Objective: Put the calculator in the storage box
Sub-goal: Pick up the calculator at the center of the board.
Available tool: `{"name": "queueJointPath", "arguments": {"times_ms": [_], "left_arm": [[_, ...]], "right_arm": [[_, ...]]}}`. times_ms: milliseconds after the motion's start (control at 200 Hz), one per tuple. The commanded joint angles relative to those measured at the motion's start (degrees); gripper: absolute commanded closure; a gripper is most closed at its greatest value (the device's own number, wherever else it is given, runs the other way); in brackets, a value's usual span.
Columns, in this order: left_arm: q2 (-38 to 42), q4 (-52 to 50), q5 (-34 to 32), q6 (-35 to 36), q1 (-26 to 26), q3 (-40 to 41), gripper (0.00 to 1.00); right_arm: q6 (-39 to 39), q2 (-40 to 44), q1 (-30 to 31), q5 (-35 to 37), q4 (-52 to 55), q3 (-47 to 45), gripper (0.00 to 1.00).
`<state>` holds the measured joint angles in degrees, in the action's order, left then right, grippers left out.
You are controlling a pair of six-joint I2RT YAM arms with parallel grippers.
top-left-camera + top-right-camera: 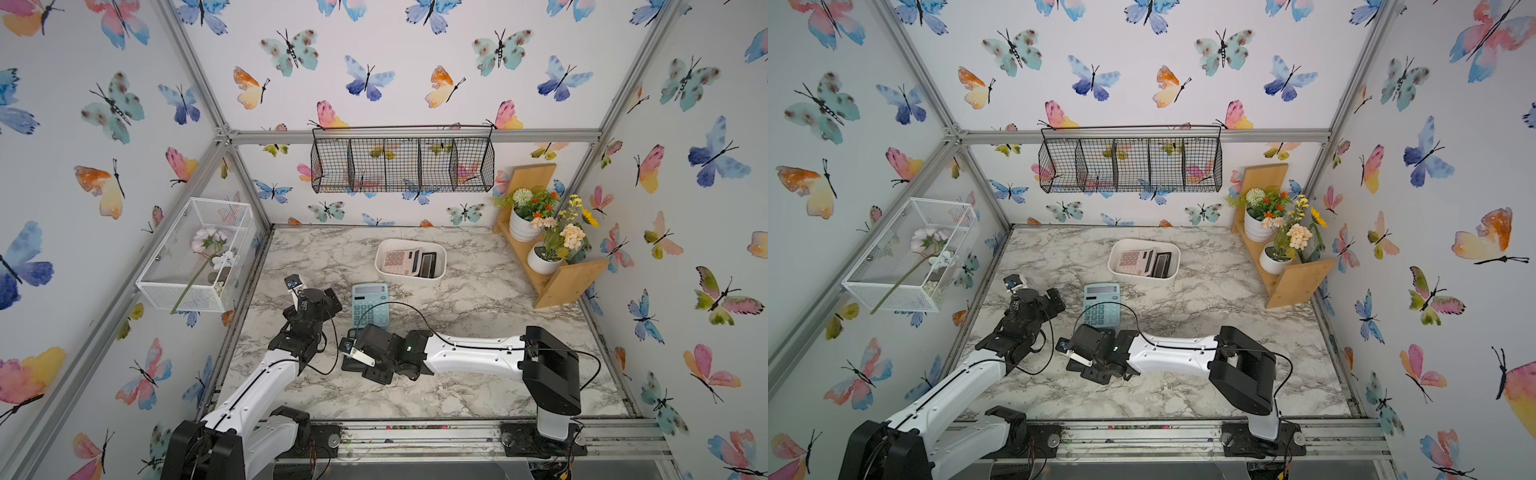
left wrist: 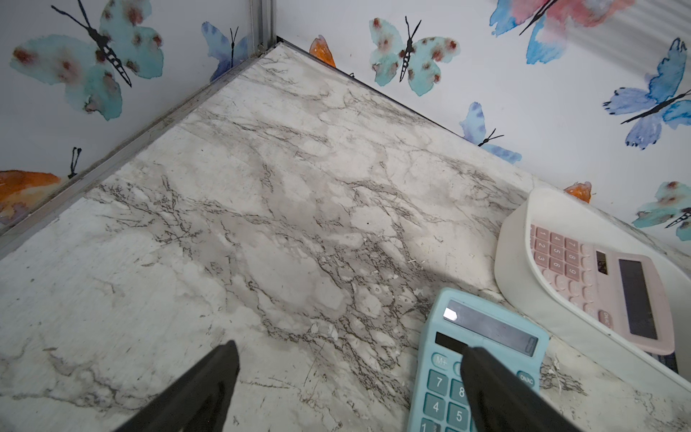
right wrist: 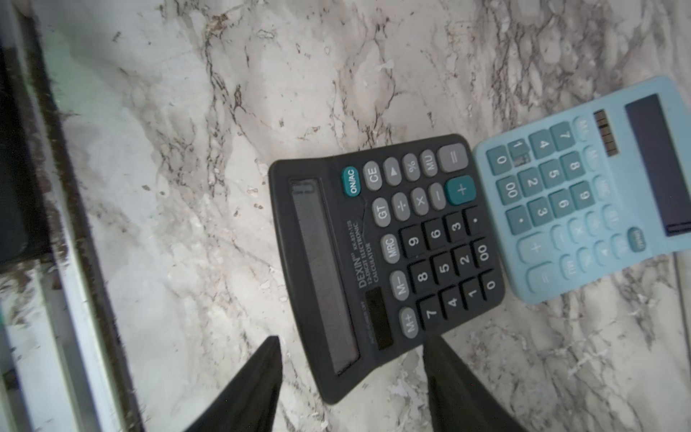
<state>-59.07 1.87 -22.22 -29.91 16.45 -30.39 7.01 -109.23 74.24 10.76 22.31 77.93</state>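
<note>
Two calculators lie on the table (image 1: 478, 374) | black calculator (image 3: 385, 262) just ahead of and below the right fingers (image 3: 254, 385), which are spread and holding nothing | its long axis skewed across their gap | left fingers (image 2: 202, 385) wide, beside the blue calculator (image 1: 370, 299) | storage box (image 1: 409, 279) just past it

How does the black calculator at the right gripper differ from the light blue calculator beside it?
The black plastic calculator has mostly black and grey keys; the light blue plastic calculator has teal ones. The black one lies under the right gripper, jaws open; the blue one lies beyond, nearer the white plastic tub. Their key ends face each other, displays pointing opposite ways. Both lie flat, face up, on the marble table, outside the tub.
</note>
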Motion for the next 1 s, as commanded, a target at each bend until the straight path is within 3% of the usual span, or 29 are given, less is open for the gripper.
{"name": "queueJointPath", "arguments": {"times_ms": [0, 240, 661, 996], "left_arm": [[1.0, 0.5, -1.9, -0.4, -0.2, -0.1, 0.01], [1.4, 0.5, -2.3, -0.6, -0.3, 0.2, 0.01], [1.4, 0.6, -2.3, -0.8, -0.3, 0.2, 0.01], [2.7, 0.5, -2.6, -0.8, -0.3, 0.4, 0.01]], "right_arm": [[2.5, -4.9, 0.3, 7.2, -2.0, 3.1, 0.38], [3.5, -7.8, 1.0, 6.1, -2.7, 4.6, 0.40], [1.9, 3.0, 3.4, -0.1, -4.9, -2.3, 0.40], [2.5, -3.4, 4.5, -0.7, -2.1, 1.9, 0.42]]}}
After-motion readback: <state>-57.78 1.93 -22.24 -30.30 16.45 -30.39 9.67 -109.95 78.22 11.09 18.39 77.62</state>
